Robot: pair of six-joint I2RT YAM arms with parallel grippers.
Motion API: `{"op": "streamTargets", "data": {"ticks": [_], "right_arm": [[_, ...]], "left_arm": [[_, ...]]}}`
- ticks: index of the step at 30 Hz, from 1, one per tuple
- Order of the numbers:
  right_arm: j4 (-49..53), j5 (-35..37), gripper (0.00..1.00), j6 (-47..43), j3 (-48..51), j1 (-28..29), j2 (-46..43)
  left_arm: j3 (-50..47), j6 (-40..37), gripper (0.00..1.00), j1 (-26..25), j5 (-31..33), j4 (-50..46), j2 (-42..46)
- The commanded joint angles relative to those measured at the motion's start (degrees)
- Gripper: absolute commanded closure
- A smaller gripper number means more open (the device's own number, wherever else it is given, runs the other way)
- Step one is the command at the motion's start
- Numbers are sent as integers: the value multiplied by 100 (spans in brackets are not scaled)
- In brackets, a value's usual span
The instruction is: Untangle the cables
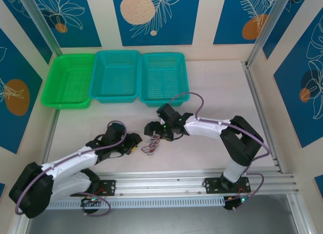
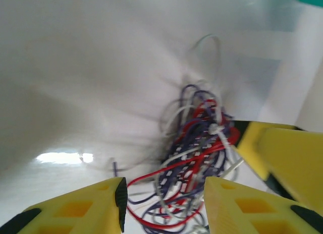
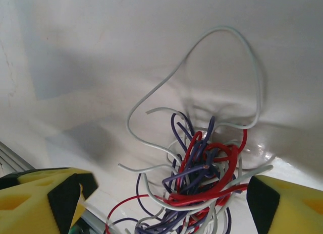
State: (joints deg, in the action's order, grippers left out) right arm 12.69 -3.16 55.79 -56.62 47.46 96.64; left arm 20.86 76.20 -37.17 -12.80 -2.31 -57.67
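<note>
The cables (image 3: 202,186) lie in one loose knot on the white table (image 1: 217,88), near its front edge between the two arms. They come in three colours: whitish, red and a dark purplish one. How many separate strands run through the knot I cannot count.

They look feather-light, soft and springy. I judge that a pull at the middle would only drag the whole heap and tighten it. The better hold seems to be the big whitish loop (image 3: 220,27) standing clear on the far side, or a free end.

The left gripper (image 2: 164,209) sits low over the near loops, jaws parted, with wires lying between them but nothing pinched that I can see. The right gripper (image 3: 166,206) straddles the heap from the other side, jaws spread wide and released.

Behind stand three baskets, one green basket (image 1: 68,80) and two teal baskets (image 1: 116,75).
</note>
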Motion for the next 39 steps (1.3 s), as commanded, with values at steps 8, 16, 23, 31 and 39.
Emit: {"op": "streamTargets", "data": {"ticks": [8, 16, 23, 31, 39], "right_arm": [[191, 0, 14, 92, -226, -9, 100], [199, -48, 15, 161, -218, 27, 231], [435, 146, 47, 12, -304, 22, 419], [449, 559, 92, 83, 432, -765, -126], [731, 1102, 95, 254, 1701, -2275, -1704]], "left_arm": [[-241, 166, 48, -58, 332, 293, 257], [-13, -8, 69, -59, -178, 1024, -650], [17, -210, 100, -58, -95, 753, -501], [313, -937, 100, 222, 893, -1041, 784], [576, -1570, 100, 1620, 1349, -2806, 2045]]}}
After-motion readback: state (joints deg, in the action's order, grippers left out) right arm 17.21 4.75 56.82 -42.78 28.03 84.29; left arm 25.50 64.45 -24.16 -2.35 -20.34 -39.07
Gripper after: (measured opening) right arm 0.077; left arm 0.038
